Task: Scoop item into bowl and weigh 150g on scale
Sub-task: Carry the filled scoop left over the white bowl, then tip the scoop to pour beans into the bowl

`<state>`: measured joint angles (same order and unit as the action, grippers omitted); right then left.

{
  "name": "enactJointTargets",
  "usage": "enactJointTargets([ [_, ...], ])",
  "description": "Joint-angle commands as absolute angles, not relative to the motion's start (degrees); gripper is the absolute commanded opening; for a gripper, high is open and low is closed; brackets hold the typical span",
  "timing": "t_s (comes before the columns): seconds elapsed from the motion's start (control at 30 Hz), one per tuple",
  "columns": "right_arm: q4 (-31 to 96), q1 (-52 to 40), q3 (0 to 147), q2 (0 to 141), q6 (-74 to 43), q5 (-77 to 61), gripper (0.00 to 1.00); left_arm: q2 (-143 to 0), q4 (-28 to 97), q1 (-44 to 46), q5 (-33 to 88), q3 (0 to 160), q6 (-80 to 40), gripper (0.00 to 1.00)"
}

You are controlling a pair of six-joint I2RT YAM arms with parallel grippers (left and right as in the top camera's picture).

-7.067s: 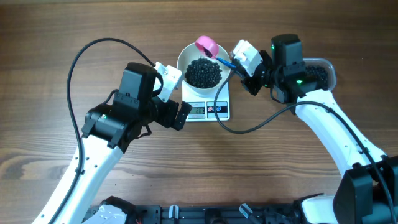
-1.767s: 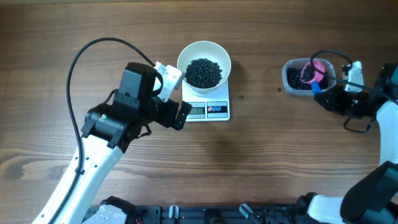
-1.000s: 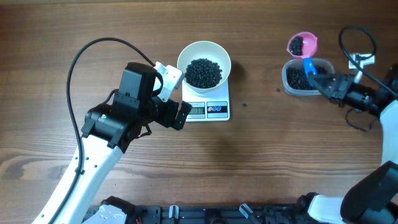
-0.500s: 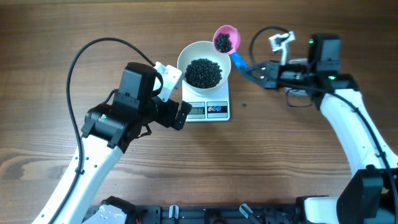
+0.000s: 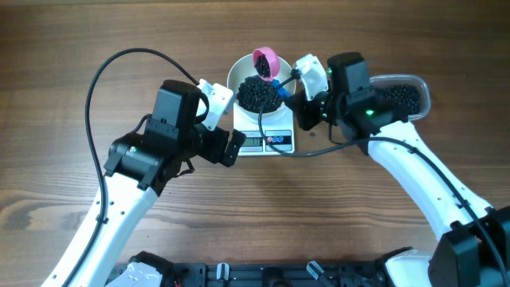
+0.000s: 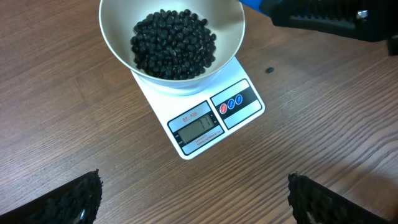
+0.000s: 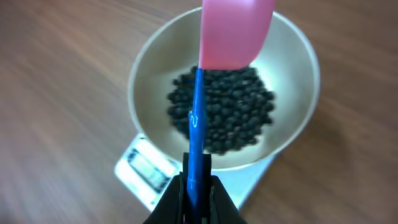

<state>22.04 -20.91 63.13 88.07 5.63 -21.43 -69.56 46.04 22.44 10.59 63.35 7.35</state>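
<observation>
Wooden table (image 5: pixel 64 48): scale (image 5: pixel 267 141) near far edge, centre, bearing bowl (image 5: pixel 236 76) of black beans (image 5: pixel 256 94). Right gripper (image 7: pixel 196 186) clamps pink scoop (image 5: pixel 265 60) above bowl. Left gripper (image 6: pixel 193 186) wide, empty, beside scale. Advised: tip gradually, watch display, avoid touching rim.

- Bowl (image 6: pixel 115 28) of beans (image 6: pixel 173 43) sits on the scale (image 6: pixel 205 115).
- A stray bean (image 6: pixel 269 70) lies on the table (image 6: pixel 336 124), right of it.
- Left gripper (image 6: pixel 193 186) spread wide, near edge.

Item (image 5: pixel 259 94) in the bowl (image 5: pixel 232 78) on the scale (image 5: pixel 263 142); scoop (image 5: pixel 264 60) over it, perhaps touching; tub (image 5: pixel 402 96) to the right
</observation>
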Motion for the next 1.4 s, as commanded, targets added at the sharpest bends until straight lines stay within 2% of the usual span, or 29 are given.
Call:
enactJointTargets([
  [0.0, 21.5, -23.4, 63.2, 88.2, 13.8, -8.3, 0.04, -69.8, 45.9, 22.7, 11.5, 64.4, 7.0, 1.0],
  [0.53, 21.5, -23.9, 63.2, 88.1, 22.8, -5.5, 0.04, -69.8, 46.0, 22.7, 11.5, 64.4, 7.0, 1.0],
  [0.7, 21.7, -26.9, 64.0, 86.8, 24.8, 2.4, 0.04, -69.8, 46.0, 22.7, 11.5, 64.4, 7.0, 1.0],
  [0.97, 22.5, -28.6, 64.3, 84.8, 27.8, 6.2, 0.04, -69.8, 46.0, 22.7, 11.5, 64.4, 7.0, 1.0],
  [1.07, 25.3, -28.6, 64.3, 84.9, 20.4, 2.9, 0.04, -69.8, 46.0, 22.7, 11.5, 64.4, 7.0, 1.0],
  [1.17, 27.1, -28.6, 64.3, 84.9, 7.4, -8.0, 0.04, -69.8, 46.0, 22.7, 11.5, 64.4, 7.0, 1.0],
  [1.3, 23.0, -28.5, 64.3, 84.8, -9.4, -13.6, 0.04, -69.8, 46.0, 22.7, 11.5, 64.4, 7.0, 1.0],
  [1.37, 21.2, -27.7, 64.3, 83.6, -11.1, -13.6, 0.04, -69.8, 46.0, 22.7, 11.5, 64.4, 7.0, 1.0],
])
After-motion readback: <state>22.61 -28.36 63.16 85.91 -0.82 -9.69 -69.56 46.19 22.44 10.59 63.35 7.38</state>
